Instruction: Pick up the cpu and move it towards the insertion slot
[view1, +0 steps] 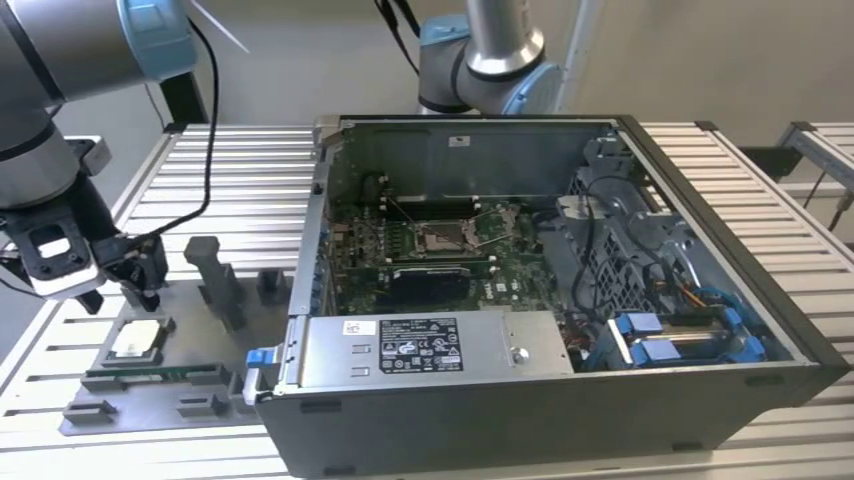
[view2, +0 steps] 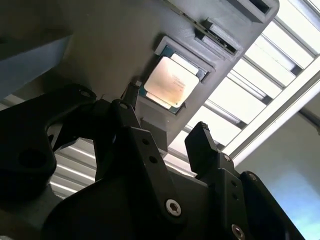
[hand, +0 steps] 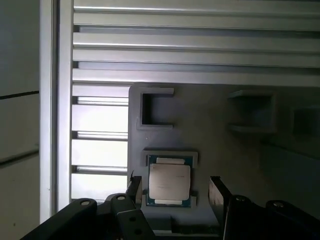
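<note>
Jaws wide open, gripper (hand: 174, 187) hovers over the cpu (view2: 171, 81) in its grey tray (hand: 210, 135), far off to the exterior view's left of the insertion slot (view1: 445, 236).

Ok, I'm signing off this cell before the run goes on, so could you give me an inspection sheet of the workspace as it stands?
Surface: slatted metal table carrying a grey fixture plate and an open computer case.
Job's things: cpu lying in its nest on the fixture plate; insertion slot on the board inside the computer case.
Clutter: memory stick on the fixture plate beside the cpu.
Grippers: gripper open over the cpu, one finger on either side of it, holding nothing.
Cables: black cable hanging from the arm over the table.
Surroundings: second arm behind the computer case.
</note>
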